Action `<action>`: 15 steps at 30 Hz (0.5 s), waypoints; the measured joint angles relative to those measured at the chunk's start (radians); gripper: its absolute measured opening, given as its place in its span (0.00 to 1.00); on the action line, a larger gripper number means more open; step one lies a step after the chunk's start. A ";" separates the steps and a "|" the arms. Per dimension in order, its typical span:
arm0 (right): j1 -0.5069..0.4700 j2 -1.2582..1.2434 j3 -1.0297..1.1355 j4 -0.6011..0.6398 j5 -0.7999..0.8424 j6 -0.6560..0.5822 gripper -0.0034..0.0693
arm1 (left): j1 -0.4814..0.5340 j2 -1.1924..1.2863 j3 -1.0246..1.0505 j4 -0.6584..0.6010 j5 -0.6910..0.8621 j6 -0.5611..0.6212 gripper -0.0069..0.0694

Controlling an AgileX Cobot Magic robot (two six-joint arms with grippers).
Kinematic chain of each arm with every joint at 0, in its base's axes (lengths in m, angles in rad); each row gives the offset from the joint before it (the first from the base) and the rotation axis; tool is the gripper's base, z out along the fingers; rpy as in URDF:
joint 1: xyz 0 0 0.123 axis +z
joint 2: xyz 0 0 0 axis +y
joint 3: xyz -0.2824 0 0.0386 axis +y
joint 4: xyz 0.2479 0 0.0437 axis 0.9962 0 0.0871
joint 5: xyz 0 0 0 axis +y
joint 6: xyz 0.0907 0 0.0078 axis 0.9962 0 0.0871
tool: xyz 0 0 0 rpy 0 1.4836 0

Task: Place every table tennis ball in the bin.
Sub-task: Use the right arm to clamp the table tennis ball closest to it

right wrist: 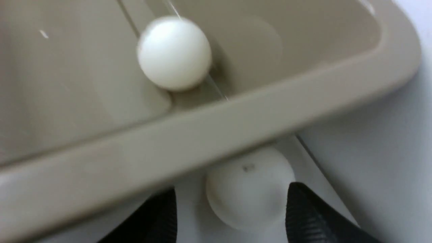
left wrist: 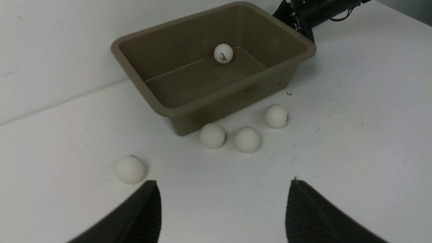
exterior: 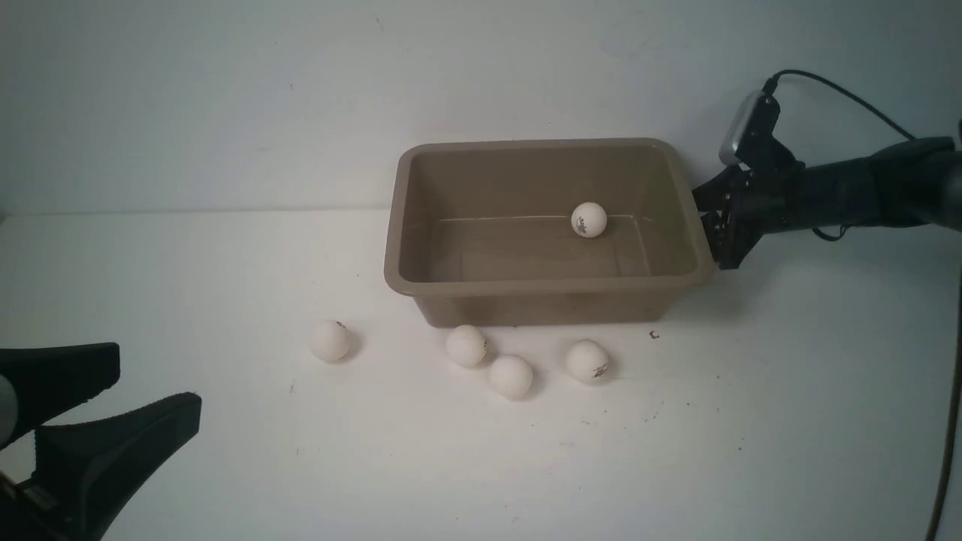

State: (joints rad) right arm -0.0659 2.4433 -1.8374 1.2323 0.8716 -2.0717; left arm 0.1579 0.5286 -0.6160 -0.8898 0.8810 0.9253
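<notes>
1. Bin (exterior: 545,282): taupe tub, mid-table (exterior: 751,421).
2. Inside ball (exterior: 588,219): on the bin floor, against the far wall, toward the bin's right end.
3. Four balls loose on the table, on the robot's side of the bin:
   - far-left ball (exterior: 331,340): off the bin's near-left corner, apart from it.
   - second ball (exterior: 466,346): just beside the near wall.
   - third ball (exterior: 511,376): near the second, not touching, a bit further from the bin.
   - fourth ball (exterior: 587,361): near the near wall, toward the right end.
4. Sixth ball (right wrist: 249,189): outside the bin, just under the flared rim at its right end; hidden in front view.
5. R gripper (right wrist: 232,189): at the bin's right end, outside it. Jaws part-open around the sixth ball, w/ one finger at its edge and a gap at the other. Pic is blurred; no firm grip seen.
6. L gripper (exterior: 158,385): well apart from the bin, off its near-left. Jaws wide, empty.
</notes>
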 joint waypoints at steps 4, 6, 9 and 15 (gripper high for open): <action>0.008 0.005 0.000 -0.020 -0.039 0.010 0.58 | 0.000 0.000 0.000 0.000 0.001 0.000 0.68; 0.010 0.005 0.000 -0.016 -0.039 0.007 0.58 | 0.000 0.000 0.000 0.000 0.001 0.000 0.68; 0.010 0.005 0.000 0.015 -0.052 0.005 0.54 | 0.000 0.000 0.000 0.000 0.001 -0.001 0.68; 0.010 0.005 0.000 0.076 -0.110 0.005 0.26 | 0.000 0.000 0.000 0.000 0.002 -0.001 0.68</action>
State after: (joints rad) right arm -0.0556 2.4487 -1.8374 1.3086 0.7619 -2.0665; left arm 0.1579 0.5286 -0.6160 -0.8898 0.8826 0.9244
